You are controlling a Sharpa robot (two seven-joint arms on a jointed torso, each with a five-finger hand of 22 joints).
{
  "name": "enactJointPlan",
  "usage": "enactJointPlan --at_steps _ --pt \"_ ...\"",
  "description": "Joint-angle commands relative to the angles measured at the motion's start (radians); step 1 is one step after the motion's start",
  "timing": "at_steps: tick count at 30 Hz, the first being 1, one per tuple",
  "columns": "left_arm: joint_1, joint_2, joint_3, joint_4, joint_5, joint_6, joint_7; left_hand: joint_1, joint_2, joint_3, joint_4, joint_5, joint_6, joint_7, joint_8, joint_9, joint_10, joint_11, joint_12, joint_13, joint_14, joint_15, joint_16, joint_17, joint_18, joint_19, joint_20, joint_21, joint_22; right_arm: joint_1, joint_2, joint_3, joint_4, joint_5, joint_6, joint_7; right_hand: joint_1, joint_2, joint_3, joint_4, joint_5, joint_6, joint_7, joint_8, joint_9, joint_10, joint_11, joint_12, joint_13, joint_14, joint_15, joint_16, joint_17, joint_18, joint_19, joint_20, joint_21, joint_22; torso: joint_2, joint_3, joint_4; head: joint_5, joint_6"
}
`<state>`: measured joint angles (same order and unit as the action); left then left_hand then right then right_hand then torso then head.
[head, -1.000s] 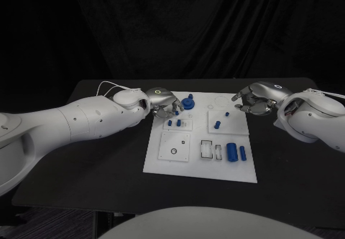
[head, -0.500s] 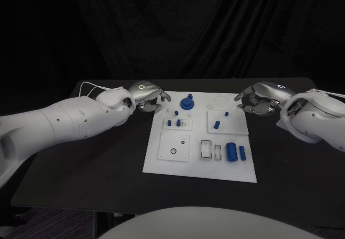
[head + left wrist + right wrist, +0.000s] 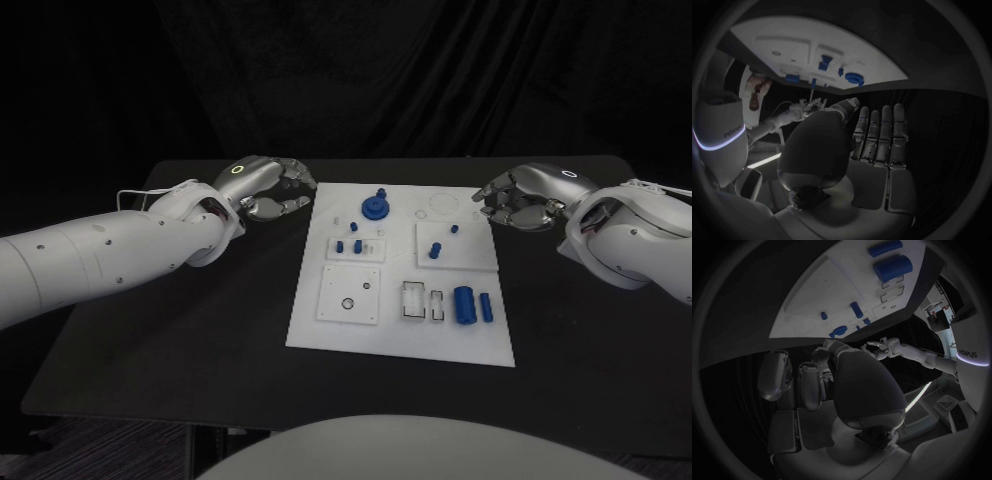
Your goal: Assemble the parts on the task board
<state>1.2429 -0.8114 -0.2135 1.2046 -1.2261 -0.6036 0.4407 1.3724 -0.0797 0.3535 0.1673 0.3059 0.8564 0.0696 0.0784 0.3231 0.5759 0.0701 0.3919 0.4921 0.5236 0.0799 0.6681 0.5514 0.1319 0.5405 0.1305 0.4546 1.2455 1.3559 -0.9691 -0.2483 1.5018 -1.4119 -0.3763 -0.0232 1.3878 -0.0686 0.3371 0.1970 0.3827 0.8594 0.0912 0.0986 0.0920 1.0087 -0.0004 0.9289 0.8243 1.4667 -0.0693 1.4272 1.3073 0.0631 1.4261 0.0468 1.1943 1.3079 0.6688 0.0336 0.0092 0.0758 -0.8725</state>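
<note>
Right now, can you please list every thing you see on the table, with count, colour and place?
table: one, black, under everything.
task board: one, white plate, middle of the table.
round part with a post: one, blue, far end of the board, near its middle.
small pegs: three, blue, two on the far left plate and one on the board just behind it.
small pegs on the right plate: two, blue, on the far right square plate.
large cylinder: one, blue, lying near the board's right edge.
thin cylinder: one, blue, lying right of the large cylinder.
left hand: one, silver, left of the board's far corner, holds nothing.
right hand: one, silver, at the board's far right corner, fingers curled, holds nothing visible.
</note>
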Motion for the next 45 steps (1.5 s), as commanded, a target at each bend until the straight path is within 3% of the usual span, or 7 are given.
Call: enactJointPlan --at_steps 1,5,9,23,30,33,45 --pt "-0.001 -0.028 0.001 0.036 0.524 0.152 0.271 -0.021 0.016 -0.067 0.075 0.095 -0.022 -0.006 -0.009 -0.023 -0.084 -0.019 -0.049 -0.081 -0.13 -0.02 -0.227 -0.139 -0.002 -0.165 -0.006 -0.199 -0.129 0.003 -0.005 0.001 0.015 -0.002 -0.051 -0.021 0.004 -0.017 0.016 0.0 0.003 0.004 0.006 -0.006 -0.003 -0.064 0.007 -0.085 -0.071 0.04 0.011 -0.012 0.023 0.017 -0.016 0.003 -0.021 0.155 0.001 -0.0002 -0.0033 0.0 0.0" --pt "-0.001 -0.069 0.0 0.094 0.761 0.3 0.341 -0.048 0.055 -0.208 0.124 0.118 -0.122 -0.015 -0.015 -0.103 -0.274 -0.046 -0.186 -0.277 -0.345 -0.035 -0.559 -0.4 0.04 -0.239 0.017 -0.395 -0.339 0.023 -0.002 0.001 0.03 -0.007 -0.028 -0.044 0.024 -0.048 0.044 -0.013 0.0 -0.008 0.017 -0.015 -0.01 -0.136 0.03 -0.197 -0.147 0.003 0.034 -0.058 -0.038 0.034 -0.068 0.02 -0.122 0.13 0.001 -0.001 -0.0034 -0.001 0.0" --pt "-0.001 -0.093 0.0 0.147 0.936 0.419 0.358 -0.069 0.121 -0.362 0.126 0.067 -0.436 -0.017 -0.036 -0.241 -0.387 -0.056 -0.26 -0.41 -0.431 -0.004 -0.649 -0.5 0.03 -0.29 0.035 -0.397 -0.539 0.049 0.012 0.001 0.039 -0.054 0.026 -0.086 0.035 -0.071 0.054 -0.03 -0.001 -0.058 0.004 -0.03 -0.02 -0.272 0.089 -0.349 -0.253 -0.085 0.069 -0.148 -0.163 0.059 -0.166 0.05 -0.29 0.093 -0.001 0.0004 -0.0012 -0.011 0.0" --pt "-0.021 -0.124 0.0 0.259 1.133 0.571 0.381 -0.103 0.242 -0.583 0.125 -0.005 -0.61 -0.126 -0.05 -0.294 -0.52 -0.124 -0.329 -0.473 -0.524 -0.047 -0.668 -0.551 0.043 -0.537 0.008 -0.441 -1.142 0.053 0.047 0.001 0.03 -0.223 0.123 -0.121 0.049 -0.077 0.035 -0.081 -0.002 -0.071 -0.007 -0.023 -0.017 -0.346 0.112 -0.487 -0.403 -0.117 0.077 -0.165 -0.211 0.069 -0.189 0.068 -0.339 0.088 -0.002 -0.0047 0.0004 -0.008 0.0" --pt "-0.047 -0.134 0.0 0.275 1.14 0.586 0.387 -0.088 0.244 -0.611 0.125 0.003 -0.693 -0.214 -0.057 -0.301 -0.54 -0.111 -0.339 -0.477 -0.524 -0.069 -0.668 -0.551 0.006 -0.541 -0.052 -0.449 -1.211 0.032 0.066 0.001 0.007 -0.237 0.131 -0.114 0.004 -0.07 0.001 -0.051 -0.001 -0.058 -0.006 -0.014 -0.014 -0.323 0.113 -0.496 -0.44 -0.102 0.079 -0.145 -0.197 0.065 -0.171 0.07 -0.321 0.092 0.001 -0.0093 0.0042 -0.023 0.0" --pt "-0.054 -0.133 0.0 0.272 1.141 0.586 0.385 -0.093 0.24 -0.621 0.125 -0.001 -0.757 -0.271 -0.063 -0.307 -0.567 -0.166 -0.371 -0.485 -0.524 -0.102 -0.668 -0.551 0.029 -0.537 -0.059 -0.445 -1.215 0.024 0.071 0.001 -0.001 -0.239 0.132 -0.112 0.003 -0.069 -0.001 -0.05 -0.001 -0.054 -0.005 -0.011 -0.013 -0.312 0.113 -0.495 -0.445 -0.098 0.079 -0.141 -0.192 0.064 -0.165 0.07 -0.313 0.094 0.003 -0.0143 0.0084 -0.028 0.0" --pt "-0.073 -0.136 0.0 0.273 1.14 0.557 0.389 -0.103 0.221 -0.627 0.126 -0.006 -0.762 -0.297 -0.063 -0.307 -0.571 -0.197 -0.377 -0.487 -0.524 -0.125 -0.668 -0.551 0.03 -0.541 -0.083 -0.455 -1.246 0.001 0.097 0.001 -0.032 -0.241 0.145 -0.099 -0.003 -0.068 -0.011 -0.042 0.0 -0.032 0.007 -0.001 -0.01 -0.263 0.11 -0.501 -0.481 -0.077 0.077 -0.118 -0.172 0.057 -0.135 0.068 -0.271 0.104 0.005 -0.0212 0.0139 -0.05 0.0"
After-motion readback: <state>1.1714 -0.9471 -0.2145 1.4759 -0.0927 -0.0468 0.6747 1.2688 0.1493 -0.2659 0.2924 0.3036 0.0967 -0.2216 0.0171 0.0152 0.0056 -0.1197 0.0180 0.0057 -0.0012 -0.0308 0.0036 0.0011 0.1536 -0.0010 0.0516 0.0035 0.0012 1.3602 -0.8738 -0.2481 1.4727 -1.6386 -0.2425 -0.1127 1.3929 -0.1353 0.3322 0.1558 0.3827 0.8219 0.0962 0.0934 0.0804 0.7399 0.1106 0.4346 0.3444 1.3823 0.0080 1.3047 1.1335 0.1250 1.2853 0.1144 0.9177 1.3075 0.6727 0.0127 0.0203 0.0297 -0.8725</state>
